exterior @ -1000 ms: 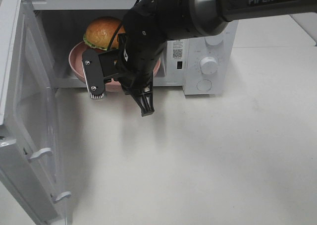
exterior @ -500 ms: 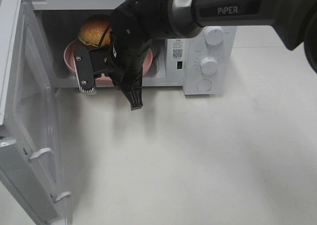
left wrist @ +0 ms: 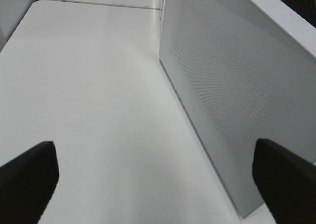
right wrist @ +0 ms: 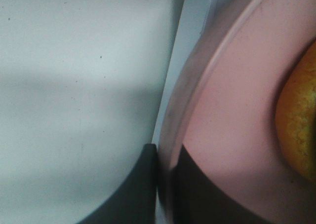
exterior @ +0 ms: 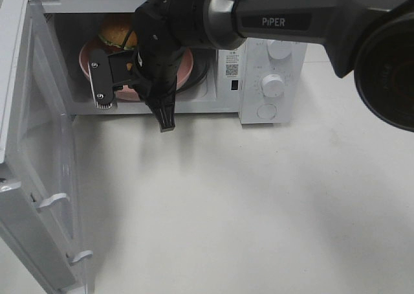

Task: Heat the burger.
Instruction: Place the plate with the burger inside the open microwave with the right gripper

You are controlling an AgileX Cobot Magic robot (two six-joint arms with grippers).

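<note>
Right hand (right wrist: 163, 160) pinches the pink plate (right wrist: 232, 110) by its rim; left hand (left wrist: 155, 184) is spread wide.

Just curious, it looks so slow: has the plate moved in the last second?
Yes. The plate has slid left and deeper into the microwave, away from its knobs.

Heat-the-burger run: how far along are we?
Done: the burger on its pink plate is inside the microwave.
In hand: the right hand is shut on the plate's rim. The left hand is open beside the microwave.
Left: release, withdraw, shut the open door, set the dials.
</note>
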